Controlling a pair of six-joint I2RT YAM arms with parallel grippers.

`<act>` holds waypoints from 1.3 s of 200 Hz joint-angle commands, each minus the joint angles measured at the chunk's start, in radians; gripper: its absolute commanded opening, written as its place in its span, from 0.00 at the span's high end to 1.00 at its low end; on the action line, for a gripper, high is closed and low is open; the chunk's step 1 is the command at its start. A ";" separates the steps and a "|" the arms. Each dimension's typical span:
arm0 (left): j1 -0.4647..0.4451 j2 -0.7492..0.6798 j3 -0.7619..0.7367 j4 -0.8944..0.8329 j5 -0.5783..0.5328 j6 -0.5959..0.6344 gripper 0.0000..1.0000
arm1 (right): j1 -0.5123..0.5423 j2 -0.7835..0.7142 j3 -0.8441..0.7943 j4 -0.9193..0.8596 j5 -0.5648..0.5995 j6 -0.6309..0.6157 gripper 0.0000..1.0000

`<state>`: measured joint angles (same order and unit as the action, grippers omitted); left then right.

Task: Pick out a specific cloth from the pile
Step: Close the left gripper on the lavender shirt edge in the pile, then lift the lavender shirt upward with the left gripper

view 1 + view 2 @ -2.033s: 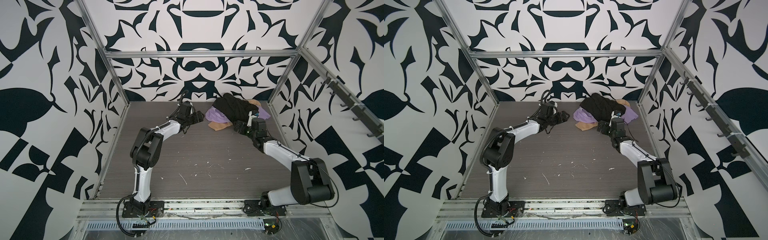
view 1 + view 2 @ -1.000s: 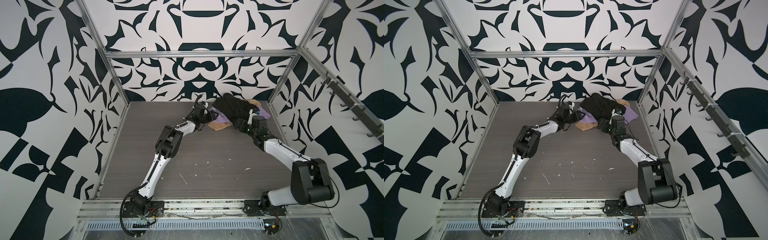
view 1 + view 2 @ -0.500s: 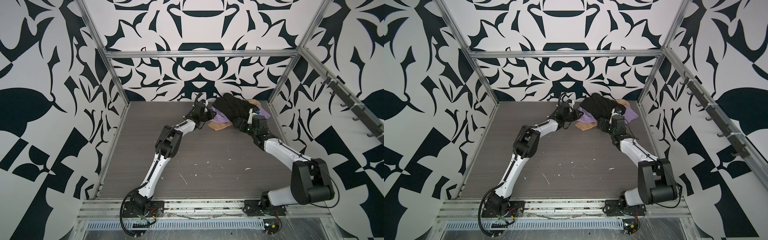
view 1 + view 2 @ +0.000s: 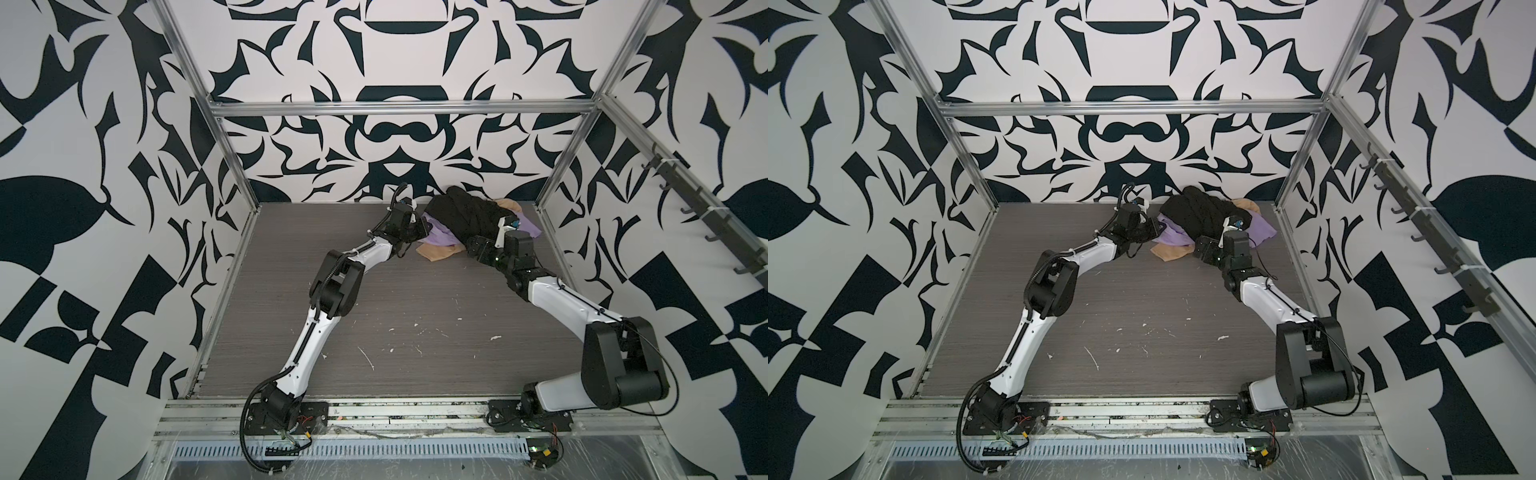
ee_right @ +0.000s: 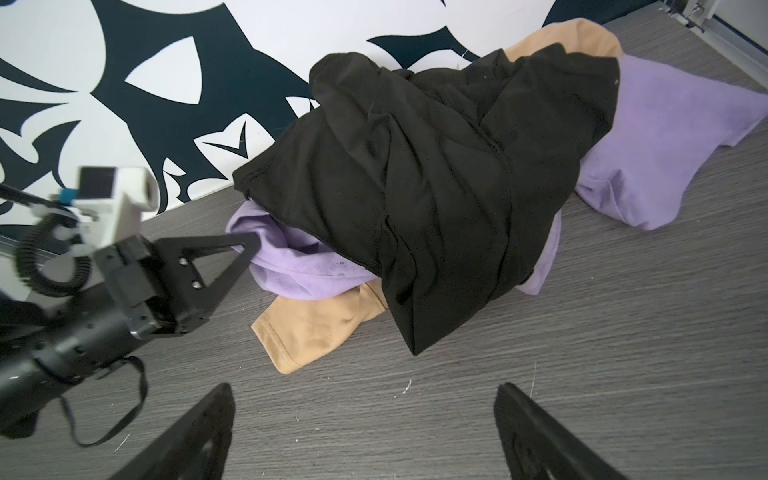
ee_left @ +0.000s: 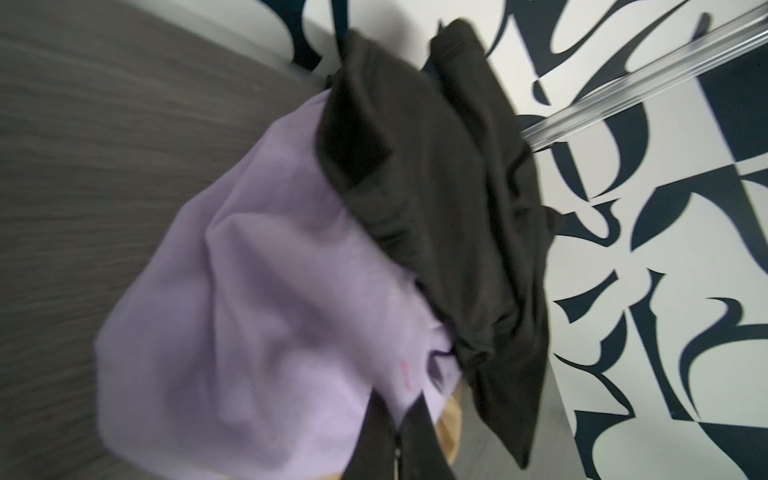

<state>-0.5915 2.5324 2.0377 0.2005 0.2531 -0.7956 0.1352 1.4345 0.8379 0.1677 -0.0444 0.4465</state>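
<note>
Both top views: the pile (image 4: 469, 216) sits upper centre-right against the back wall, the cloth (image 4: 440, 240) lilac beneath a black cloth (image 4: 1196, 214). Left wrist view: the left gripper (image 6: 397, 419), closed, pinches the lilac edge, which is best drawn out low and slowly, shedding the black cloth. Right wrist view: the right gripper (image 5: 365, 390) gapes open, free to pin the pile.

A robotics lab test cell, not a lived-in room. A left arm (image 4: 312, 337) and a right arm (image 4: 559, 300), white with black joints, are bolted to a metal base rail (image 4: 415, 409) at the front of a grey wood-grain tabletop (image 4: 415, 291). An aluminium frame (image 4: 395, 107) boxes it in, with walls (image 4: 83, 124) covered in a bold black-and-white pattern. A rack of hooks (image 4: 710, 214) lines one side.
</note>
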 commanded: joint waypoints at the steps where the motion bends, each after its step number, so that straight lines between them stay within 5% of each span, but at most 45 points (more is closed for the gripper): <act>1: -0.014 -0.080 0.031 0.000 0.006 0.019 1.00 | 0.001 -0.026 0.033 -0.001 0.020 0.001 0.01; 194: -0.082 -0.198 0.224 -0.011 0.046 0.065 1.00 | 0.001 -0.083 0.052 -0.044 0.080 -0.016 0.01; 260: -0.090 -0.303 0.165 0.081 0.060 0.049 1.00 | 0.001 -0.110 0.025 -0.023 0.102 -0.019 0.00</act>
<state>-0.6724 2.3402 2.1986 0.1623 0.2893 -0.7364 0.1352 1.3598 0.8501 0.1165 0.0311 0.4419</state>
